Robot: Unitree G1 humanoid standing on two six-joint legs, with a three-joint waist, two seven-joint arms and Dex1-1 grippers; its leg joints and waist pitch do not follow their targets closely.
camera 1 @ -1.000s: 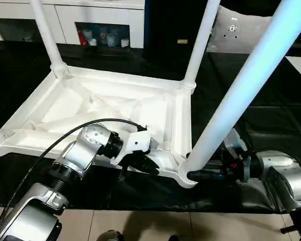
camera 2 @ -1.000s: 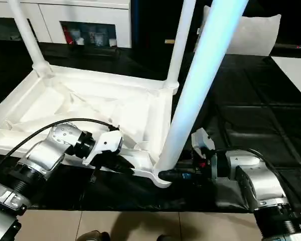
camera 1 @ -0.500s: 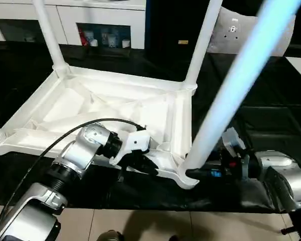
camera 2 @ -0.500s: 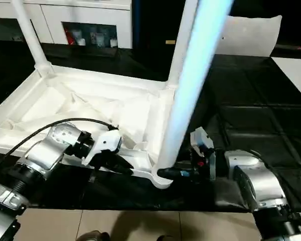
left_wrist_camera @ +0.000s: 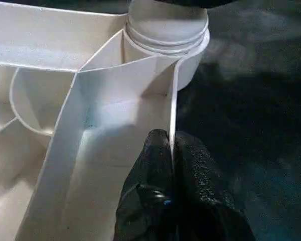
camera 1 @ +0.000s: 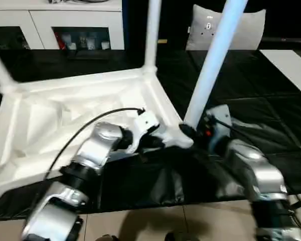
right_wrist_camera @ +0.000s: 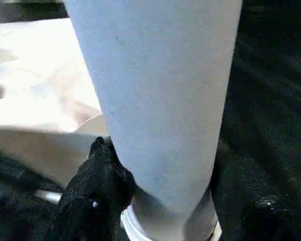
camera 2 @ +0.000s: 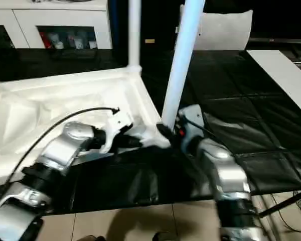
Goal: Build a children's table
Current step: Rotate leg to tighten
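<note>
Upside down on a black mat (camera 1: 271,115), the children's table (camera 1: 50,115) lies with its ribbed underside up and legs standing in the corner sockets. At its near edge the left gripper (left_wrist_camera: 171,150) pinches the thin white rim wall between closed fingers. Just beside it, the right gripper (right_wrist_camera: 160,201) clasps the near leg (camera 1: 213,60) at its base, one finger (right_wrist_camera: 98,175) pressed against each side.

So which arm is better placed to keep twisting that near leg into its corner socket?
Right. Its end effector straddles the leg just above the socket, while the left end effector pinches the tabletop's edge wall, probably steadying it.
</note>
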